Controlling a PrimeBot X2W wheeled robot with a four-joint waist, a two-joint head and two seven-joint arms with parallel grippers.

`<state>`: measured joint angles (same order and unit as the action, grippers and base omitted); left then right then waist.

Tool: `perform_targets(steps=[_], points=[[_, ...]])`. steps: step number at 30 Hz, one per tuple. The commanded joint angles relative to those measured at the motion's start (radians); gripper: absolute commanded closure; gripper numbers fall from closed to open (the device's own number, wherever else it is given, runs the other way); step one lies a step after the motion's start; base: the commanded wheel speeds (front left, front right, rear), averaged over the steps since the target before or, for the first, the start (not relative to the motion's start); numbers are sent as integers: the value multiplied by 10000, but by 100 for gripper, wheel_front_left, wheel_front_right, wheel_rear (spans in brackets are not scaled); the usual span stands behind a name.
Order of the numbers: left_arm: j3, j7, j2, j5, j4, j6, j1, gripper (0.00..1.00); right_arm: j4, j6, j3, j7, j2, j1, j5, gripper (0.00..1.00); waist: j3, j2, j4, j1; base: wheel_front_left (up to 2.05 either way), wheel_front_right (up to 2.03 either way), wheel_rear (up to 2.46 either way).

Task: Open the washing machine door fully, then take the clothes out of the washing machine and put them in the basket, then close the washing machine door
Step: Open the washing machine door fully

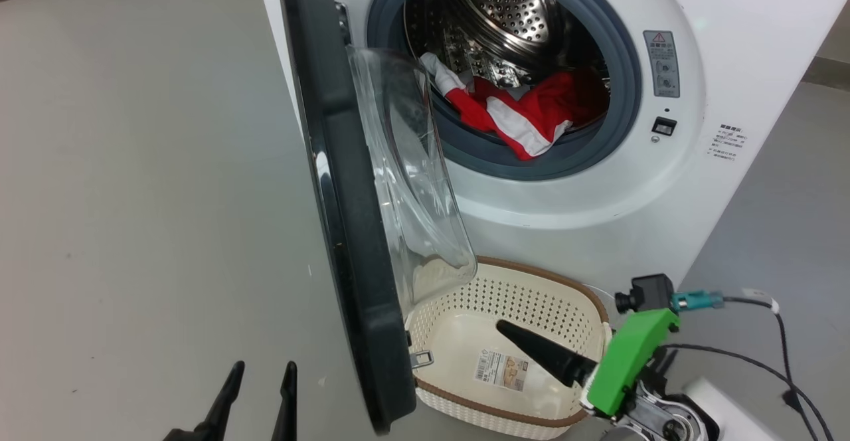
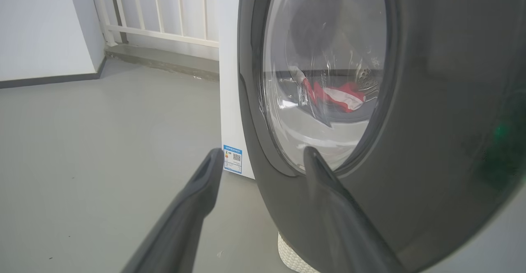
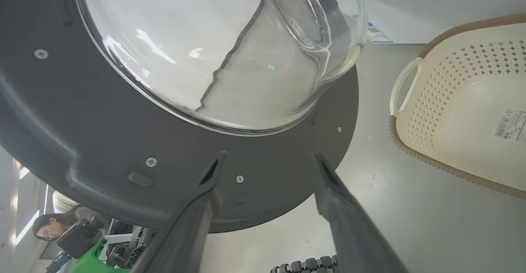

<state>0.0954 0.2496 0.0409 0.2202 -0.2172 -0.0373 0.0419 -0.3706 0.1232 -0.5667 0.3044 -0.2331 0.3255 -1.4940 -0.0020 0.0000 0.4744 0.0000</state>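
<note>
**While the door (image 1: 345,215) stands edge-on, the clothes (image 1: 524,119) lie on its inner side**

It hangs out from the washer (image 1: 564,208) at roughly a right angle. I judge it wants swinging wider before it counts as fully open.

My left gripper (image 2: 262,151) sits on the door's outer side, fingers spread and holding nothing. One fingertip is close before the black rim; whether it touches I cannot tell.

My right gripper (image 3: 270,156) is on the door's inner side, low by its bottom edge. Its fingers are likewise spread and empty, pointing at the rim below the glass bowl.

The clothes are on that same inner side, up past the door's hinge end, in the mouth of the drum (image 1: 505,9). They form a red-and-white heap whose long axis runs across the opening, one end draped over the gasket lip. So the right arm is nearer, and the left would have to go round the door.

The basket (image 1: 531,271) stands on the floor just inside the door, one corner under the glass bowl.

As for what is hidden, the door covers the basket's door-side corner. Shadow swallows the heap's far end, so I cannot count garments or read any lettering.
</note>
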Motion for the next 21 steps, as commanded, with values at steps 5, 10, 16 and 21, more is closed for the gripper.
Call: perform_targets(steps=[5, 10, 16, 21], points=[[-464, 122, 93, -121, 166, -94, -187, 0, -73, 75, -233, -911, -404, -437, 260, 0, 1, 0, -75, 0, 0, 0, 0], [-564, 122, 93, -134, 160, -91, -137, 0, -327, 75, -365, -1852, -699, -686, 441, 0, 10, 0, -183, 0, 0, 0, 0], [-642, 122, 93, -117, 165, -81, -144, 0, -633, 75, -842, -3102, -1084, -686, 1023, 0, 78, 0, -307, 0, 0, 0, 0], [-672, 122, 93, -106, 129, -77, -171, 0, -984, 75, -1423, -4219, -1336, -545, 1533, 0, 103, 0, -387, 0, 0, 0, 0]])
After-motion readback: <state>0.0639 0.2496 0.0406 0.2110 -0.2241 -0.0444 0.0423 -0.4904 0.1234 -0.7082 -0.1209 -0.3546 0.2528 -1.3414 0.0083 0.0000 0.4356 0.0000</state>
